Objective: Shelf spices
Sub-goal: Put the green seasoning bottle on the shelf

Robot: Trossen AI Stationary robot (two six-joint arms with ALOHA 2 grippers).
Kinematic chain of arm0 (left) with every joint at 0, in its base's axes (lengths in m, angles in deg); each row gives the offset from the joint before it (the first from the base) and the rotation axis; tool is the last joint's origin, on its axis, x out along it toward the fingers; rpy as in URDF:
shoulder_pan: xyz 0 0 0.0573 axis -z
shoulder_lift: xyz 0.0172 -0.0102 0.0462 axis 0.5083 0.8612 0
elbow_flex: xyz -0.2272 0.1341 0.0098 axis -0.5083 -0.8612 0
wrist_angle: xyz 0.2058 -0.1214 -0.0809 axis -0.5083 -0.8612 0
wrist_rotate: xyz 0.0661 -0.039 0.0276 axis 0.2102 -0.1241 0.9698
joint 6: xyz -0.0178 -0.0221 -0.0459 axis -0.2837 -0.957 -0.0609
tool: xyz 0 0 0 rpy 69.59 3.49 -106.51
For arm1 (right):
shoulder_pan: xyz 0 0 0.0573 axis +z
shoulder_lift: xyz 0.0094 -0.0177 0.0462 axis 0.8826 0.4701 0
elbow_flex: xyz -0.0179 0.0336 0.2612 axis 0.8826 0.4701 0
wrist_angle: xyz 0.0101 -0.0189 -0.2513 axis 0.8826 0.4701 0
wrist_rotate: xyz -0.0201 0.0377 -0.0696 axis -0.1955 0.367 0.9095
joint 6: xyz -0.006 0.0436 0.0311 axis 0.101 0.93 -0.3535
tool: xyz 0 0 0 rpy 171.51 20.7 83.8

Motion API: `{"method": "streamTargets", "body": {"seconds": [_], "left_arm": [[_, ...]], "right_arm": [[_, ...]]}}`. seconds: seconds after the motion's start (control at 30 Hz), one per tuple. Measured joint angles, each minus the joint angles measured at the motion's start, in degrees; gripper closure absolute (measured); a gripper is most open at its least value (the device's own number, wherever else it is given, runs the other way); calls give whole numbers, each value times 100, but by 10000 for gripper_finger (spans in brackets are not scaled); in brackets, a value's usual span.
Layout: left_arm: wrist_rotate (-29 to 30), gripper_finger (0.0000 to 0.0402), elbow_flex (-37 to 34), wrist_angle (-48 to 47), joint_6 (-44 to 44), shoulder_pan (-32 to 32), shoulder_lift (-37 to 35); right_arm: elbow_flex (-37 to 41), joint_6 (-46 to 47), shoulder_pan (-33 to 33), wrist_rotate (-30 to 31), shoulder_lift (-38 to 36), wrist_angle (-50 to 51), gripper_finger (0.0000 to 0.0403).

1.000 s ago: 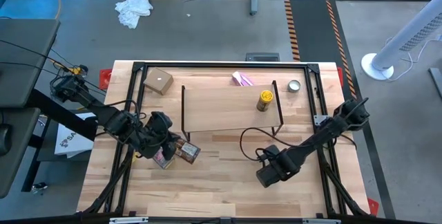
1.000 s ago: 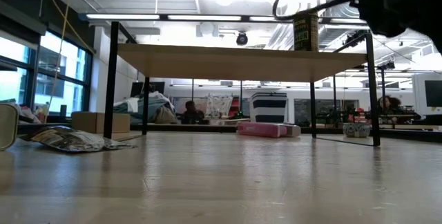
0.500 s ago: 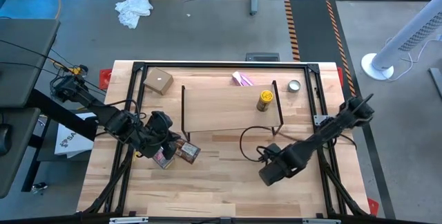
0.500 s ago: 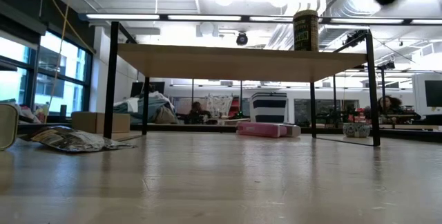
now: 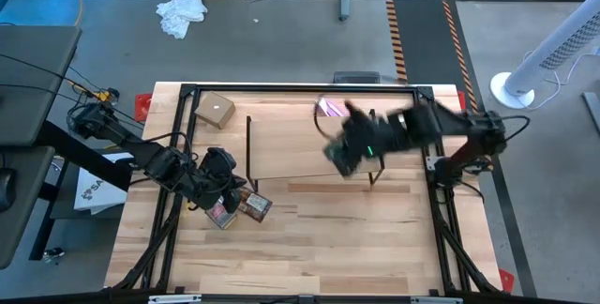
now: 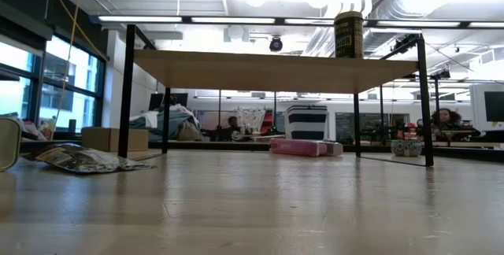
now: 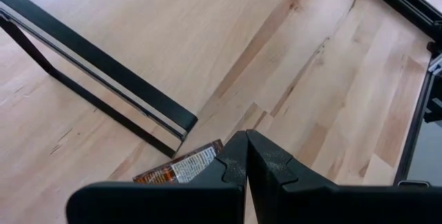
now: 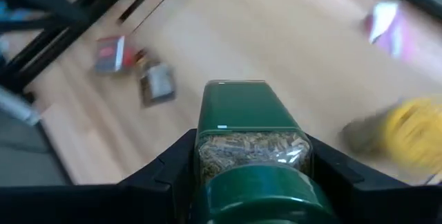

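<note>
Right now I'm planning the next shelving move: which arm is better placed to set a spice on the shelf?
The right. Its gripper is shut on the green-lidded jar and hangs over the shelf near the yellow jar. The left gripper is shut, empty, well above the table by the orange-brown packet.

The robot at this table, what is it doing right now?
It is putting spices on the shelf. The right gripper holds the green-lidded jar above the shelf, near the yellow jar that already stands on top. The left gripper is shut and well above the table, beside the red container and the orange-brown packet, which lie in front of the shelf's left end.
</note>
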Motion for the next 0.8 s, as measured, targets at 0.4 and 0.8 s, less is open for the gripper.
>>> {"method": "streamTargets", "body": {"seconds": [0.4, 0.8], "left_arm": [[-170, 401, 0, 4, -28, 1, 0], [-160, 401, 0, 14, -91, -17, 0]], "right_arm": [[-766, -1704, -1234, -1325, 1121, 1115, 224], [-753, -1747, -1273, -1235, 1495, 1200, 215]]}}
